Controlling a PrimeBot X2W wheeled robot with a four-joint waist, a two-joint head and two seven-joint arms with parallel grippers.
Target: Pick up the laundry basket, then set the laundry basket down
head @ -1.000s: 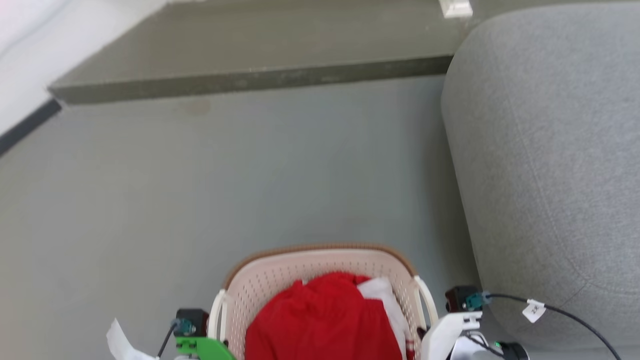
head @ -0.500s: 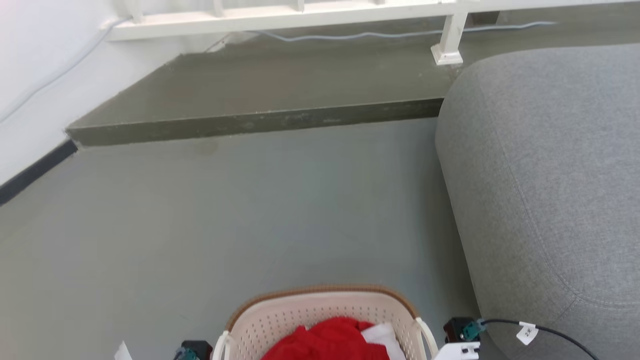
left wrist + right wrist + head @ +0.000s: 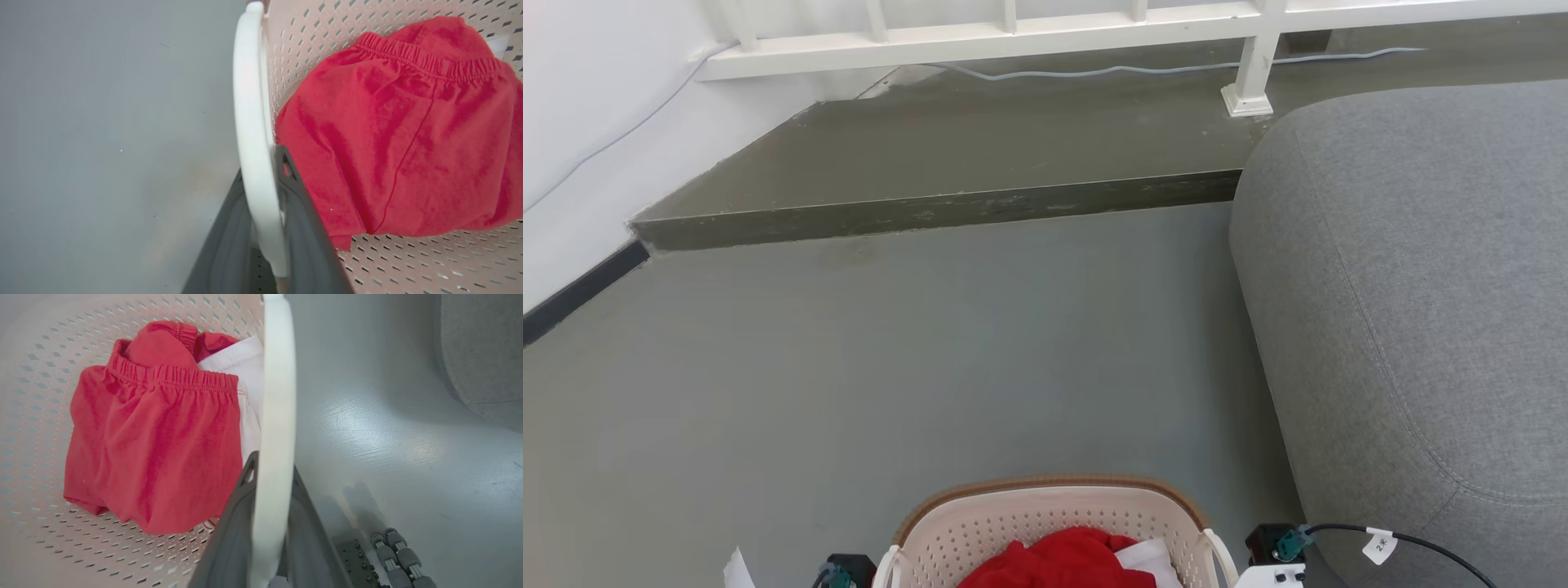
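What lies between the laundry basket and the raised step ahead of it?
Between the laundry basket and the step runs bare grey floor, seen in the head view; the grey sofa stands to the right of that stretch.

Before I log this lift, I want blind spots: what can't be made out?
Head view: laundry basket's near half, cut off by the bottom edge.
Left wrist view: whether the basket's base clears the floor, hidden by its own wall.
Right wrist view: most of the white cloth, hidden by the red cloth and handle.
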